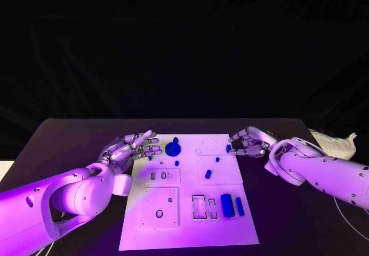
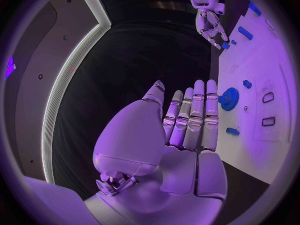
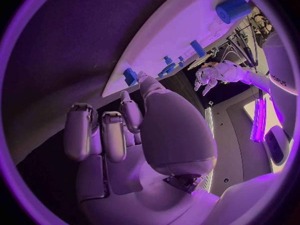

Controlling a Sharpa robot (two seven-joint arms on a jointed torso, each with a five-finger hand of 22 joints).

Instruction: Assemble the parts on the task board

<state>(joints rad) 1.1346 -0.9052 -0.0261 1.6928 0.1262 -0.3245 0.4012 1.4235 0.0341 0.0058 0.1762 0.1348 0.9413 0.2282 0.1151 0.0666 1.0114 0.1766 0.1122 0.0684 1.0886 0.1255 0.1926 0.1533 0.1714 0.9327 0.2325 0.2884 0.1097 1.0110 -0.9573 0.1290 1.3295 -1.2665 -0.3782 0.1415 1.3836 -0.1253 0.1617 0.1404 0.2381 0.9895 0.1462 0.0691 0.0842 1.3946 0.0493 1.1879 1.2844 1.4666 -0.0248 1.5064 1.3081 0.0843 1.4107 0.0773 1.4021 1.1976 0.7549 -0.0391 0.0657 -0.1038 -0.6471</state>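
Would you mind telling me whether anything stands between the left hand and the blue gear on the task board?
Nothing visible does. The left hand hovers at the task board edge, fingers extended toward the blue gear, with only bare board between them.

- You have a white task board (image 1: 188,224) on a black desk (image 1: 69,144).
- Your parts are blue: a round gear-like piece (image 1: 173,149) at the board's 11 o'clock, a thick cylinder (image 1: 227,205) and a thinner bar (image 1: 240,206) at 4 o'clock, and small pegs (image 1: 208,174) near the middle.
- Both robot hands, left (image 1: 130,148) and right (image 1: 250,143), are silver, on white arms.
- A white crumpled cloth (image 1: 336,144) lies at the desk's 3 o'clock edge.
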